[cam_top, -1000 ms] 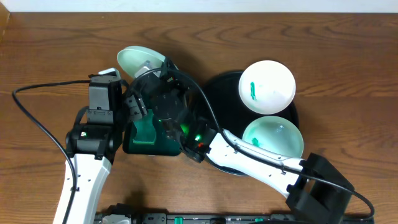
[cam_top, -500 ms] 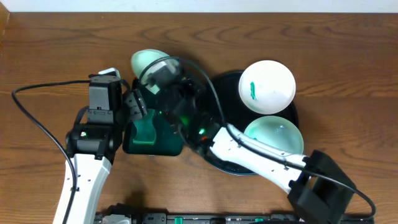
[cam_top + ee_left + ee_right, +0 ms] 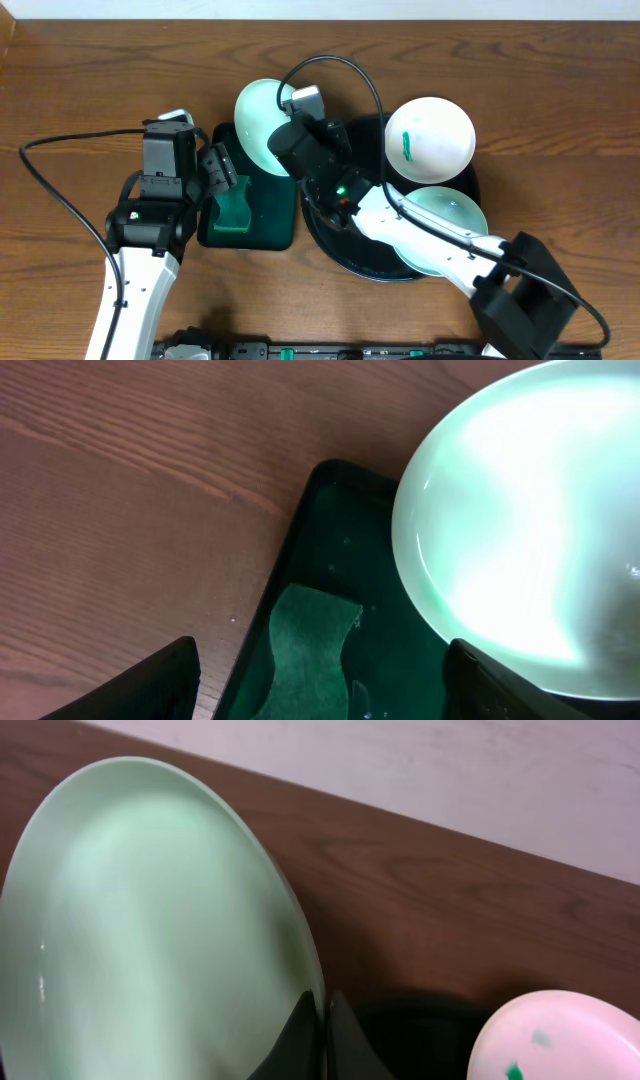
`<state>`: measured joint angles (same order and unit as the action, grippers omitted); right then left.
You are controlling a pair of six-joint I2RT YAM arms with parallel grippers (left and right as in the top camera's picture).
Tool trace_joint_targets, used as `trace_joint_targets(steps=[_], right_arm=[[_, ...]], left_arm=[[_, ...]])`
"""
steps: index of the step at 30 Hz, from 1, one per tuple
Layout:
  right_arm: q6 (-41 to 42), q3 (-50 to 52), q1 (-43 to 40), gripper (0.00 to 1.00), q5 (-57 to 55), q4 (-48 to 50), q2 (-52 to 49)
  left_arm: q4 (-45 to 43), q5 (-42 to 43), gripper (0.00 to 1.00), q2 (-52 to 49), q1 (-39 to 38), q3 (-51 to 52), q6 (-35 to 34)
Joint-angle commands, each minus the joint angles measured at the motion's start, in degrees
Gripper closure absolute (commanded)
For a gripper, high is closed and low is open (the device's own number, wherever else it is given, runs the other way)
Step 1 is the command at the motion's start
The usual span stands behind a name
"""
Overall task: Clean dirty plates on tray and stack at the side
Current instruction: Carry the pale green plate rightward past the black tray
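Plate (image 3: 258, 120) held tilted by right gripper (image 3: 322, 1010); rim pinched.

Brown wooden table (image 3: 560, 80), pale wall (image 3: 480, 770)

Round tray (image 3: 345, 255) sits just right of rectangular tray (image 3: 270, 215). On its right half: far plate (image 3: 430, 138) overhanging the back rim, near plate (image 3: 450, 220) in front. Third plate (image 3: 262, 125) tilted over rectangular tray's far end. Sponge (image 3: 232, 208) in that tray, left side.
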<state>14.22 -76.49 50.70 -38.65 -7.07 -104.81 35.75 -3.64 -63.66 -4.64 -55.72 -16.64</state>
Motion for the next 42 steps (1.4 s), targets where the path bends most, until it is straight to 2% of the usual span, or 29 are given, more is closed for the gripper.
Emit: trace_joint_targets(steps=[1, 6, 17, 28, 35, 42], right_arm=[[2.9, -0.6, -2.0, 0.99, 0.0, -0.2, 4.7], [3.2, -0.6, -5.4, 0.99, 3.3, -3.8, 8.6], [9.6, -0.6, -16.3, 0.99, 10.4, -14.5, 17.0], [9.6, -0.6, -32.3, 0.99, 27.6, -22.1, 18.0], [9.6, -0.6, -43.5, 0.99, 33.2, -26.3, 18.0], [9.5, -0.6, -56.6, 0.99, 33.6, -33.5, 18.0]], left_arm=[[0.0, -1.1, 0.22, -0.3, 0.1, -1.4, 0.1], [0.0, -1.1, 0.22, -0.3, 0.1, -1.4, 0.1], [0.0, -1.1, 0.22, -0.3, 0.1, -1.4, 0.1], [0.0, -1.1, 0.22, -0.3, 0.1, -1.4, 0.1], [0.0, -1.1, 0.22, -0.3, 0.1, -1.4, 0.1], [0.0, -1.1, 0.22, -0.3, 0.1, -1.4, 0.1]])
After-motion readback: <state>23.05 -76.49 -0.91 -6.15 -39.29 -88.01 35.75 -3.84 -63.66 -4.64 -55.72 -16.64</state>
